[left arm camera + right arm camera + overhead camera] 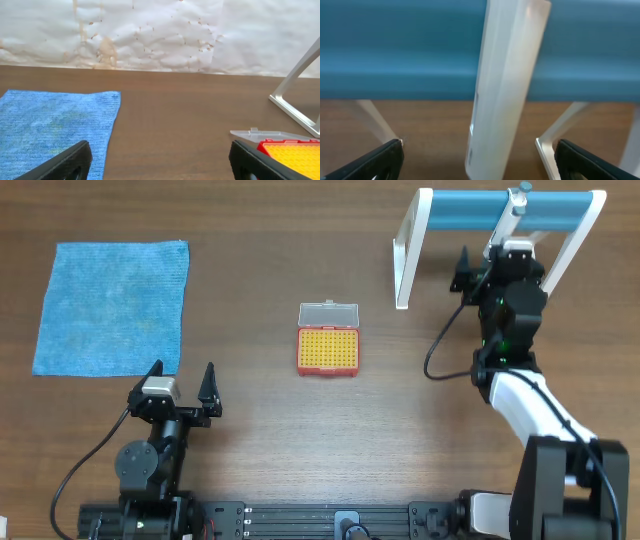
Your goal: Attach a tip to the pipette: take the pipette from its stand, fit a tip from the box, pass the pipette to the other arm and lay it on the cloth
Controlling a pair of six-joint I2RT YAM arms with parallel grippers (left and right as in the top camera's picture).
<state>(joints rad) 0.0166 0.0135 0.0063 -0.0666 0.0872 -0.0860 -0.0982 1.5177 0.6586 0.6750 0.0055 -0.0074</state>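
The white pipette (505,85) hangs on the blue bar of its stand (500,212) at the far right of the table. My right gripper (492,272) is right in front of it, open, with the pipette's body between the two fingertips (380,162) but not gripped. The red tip box (327,350) with yellow tips and its clear lid folded back sits mid-table. The blue cloth (112,307) lies flat at the far left. My left gripper (182,380) rests open near the front left, holding nothing, facing the cloth (55,127) and the tip box (292,152).
The stand's white frame legs (405,255) rest on the wooden table (300,450). A black cable (440,345) loops beside the right arm. A crumpled white sheet covers the wall (160,35) behind the table.
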